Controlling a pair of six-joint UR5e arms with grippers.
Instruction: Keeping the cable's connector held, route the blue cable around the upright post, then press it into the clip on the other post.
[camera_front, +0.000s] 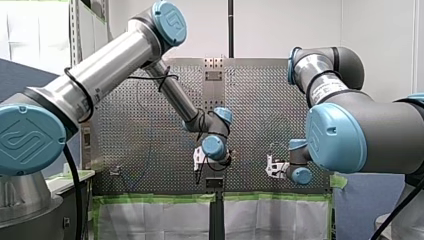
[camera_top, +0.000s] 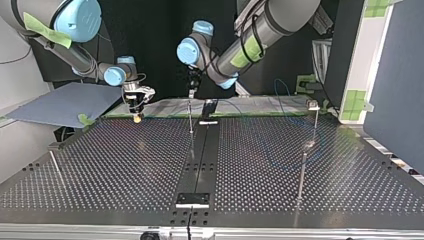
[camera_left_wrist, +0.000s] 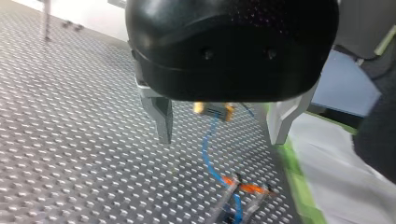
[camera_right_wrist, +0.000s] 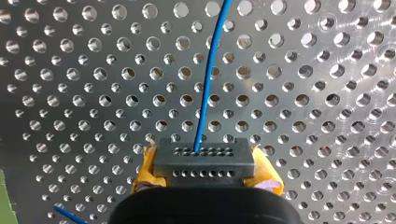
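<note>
In the right wrist view my right gripper (camera_right_wrist: 204, 176) is shut on the black connector (camera_right_wrist: 203, 161), its yellow pads (camera_right_wrist: 144, 173) on either side. The blue cable (camera_right_wrist: 210, 79) runs from the connector away over the perforated plate. In the top view my right gripper (camera_top: 136, 111) hangs over the table's far edge at the left. My left gripper (camera_top: 191, 89) hovers just above a thin upright post (camera_top: 190, 119) near the middle. Its metal fingers (camera_left_wrist: 161, 116) stand wide open with nothing between them, and the held connector (camera_left_wrist: 214, 110) and cable (camera_left_wrist: 208, 149) show beyond. A post with a clip (camera_top: 313, 105) stands at the far right.
Another post (camera_top: 302, 172) stands nearer at the top view's right and a short one (camera_top: 55, 167) at its left. Loose blue cable (camera_top: 280, 89) loops beyond the far edge. A black rail (camera_top: 200, 160) runs down the table's middle. Green tape (camera_left_wrist: 299, 186) lines the table's edge.
</note>
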